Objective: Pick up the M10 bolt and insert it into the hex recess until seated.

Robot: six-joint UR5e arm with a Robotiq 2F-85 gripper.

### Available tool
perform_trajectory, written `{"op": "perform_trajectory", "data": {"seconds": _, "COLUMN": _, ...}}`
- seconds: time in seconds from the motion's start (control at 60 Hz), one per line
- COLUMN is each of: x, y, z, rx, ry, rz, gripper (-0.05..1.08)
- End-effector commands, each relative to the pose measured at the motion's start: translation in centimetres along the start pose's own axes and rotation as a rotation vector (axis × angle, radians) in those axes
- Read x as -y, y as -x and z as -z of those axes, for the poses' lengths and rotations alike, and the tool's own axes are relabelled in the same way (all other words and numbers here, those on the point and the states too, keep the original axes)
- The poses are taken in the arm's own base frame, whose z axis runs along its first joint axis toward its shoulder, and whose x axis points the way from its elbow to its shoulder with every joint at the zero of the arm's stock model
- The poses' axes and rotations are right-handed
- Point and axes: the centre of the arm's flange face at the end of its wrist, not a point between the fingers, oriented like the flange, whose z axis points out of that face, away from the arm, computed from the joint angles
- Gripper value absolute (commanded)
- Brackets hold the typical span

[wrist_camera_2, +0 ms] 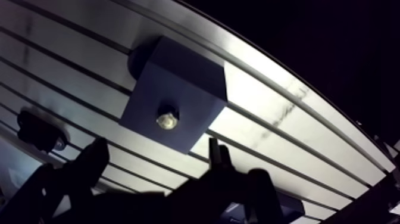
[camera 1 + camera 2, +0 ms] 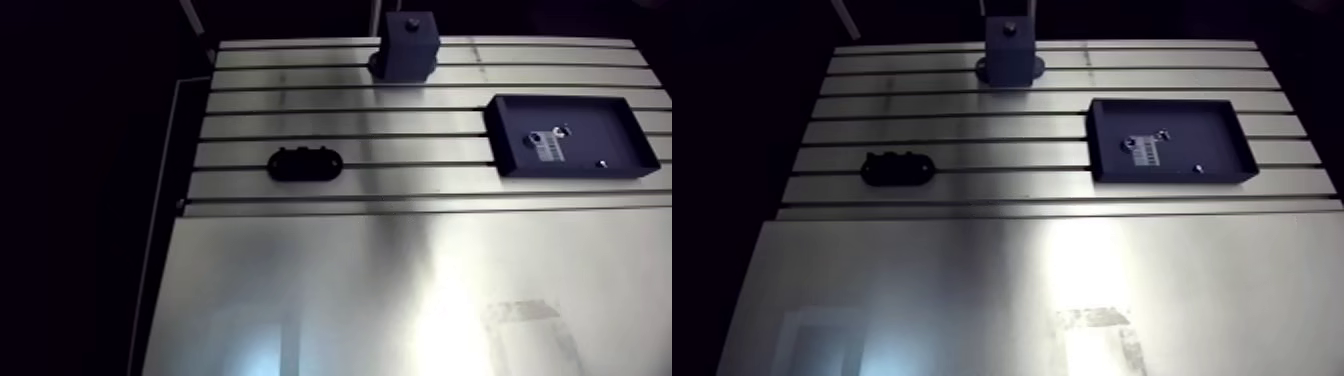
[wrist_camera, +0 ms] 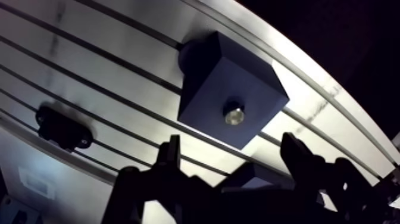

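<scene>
Gripper (image 3: 232,150): released. The two dark fingers (image 3: 169,164) stand wide apart with nothing held between them.

Just ahead of the fingertips and below them is a dark square block (image 3: 229,83), standing on the slotted aluminium table (image 2: 400,290) near its far edge.

M10 bolt (image 3: 234,115): not in the hand. It sits in the middle of the block's top face, with its bright metal end showing inside a dark ring. Cannot tell from these views whether it is fully seated.

Out to one side of the fingers, well apart from the block, a black oval fixture (image 2: 305,163) lies across the table slots.

Farther from the hand, on the block's other side, is a shallow black tray (image 2: 628,140) holding a small white label and a few small bright parts.
</scene>
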Motion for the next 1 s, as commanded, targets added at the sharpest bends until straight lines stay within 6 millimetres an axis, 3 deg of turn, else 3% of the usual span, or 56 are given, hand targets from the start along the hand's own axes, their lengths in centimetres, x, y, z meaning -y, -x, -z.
{"op": "perform_trajectory", "data": {"seconds": 0.017, "x": 0.6, "y": 1.1, "z": 0.1, "rx": -0.012, "ry": 0.005, "rz": -0.075, "gripper": 0.09}}
{"op": "perform_trajectory", "data": {"seconds": 0.367, "x": 0.4, "y": 2.4, "z": 0.2, "rx": -0.059, "ry": 0.007, "rz": -0.272, "gripper": 0.21}}
{"op": "perform_trajectory", "data": {"seconds": 1.0, "x": 0.6, "y": 2.2, "z": -1.1, "rx": -0.107, "ry": 0.011, "rz": -0.369, "gripper": 0.39}}
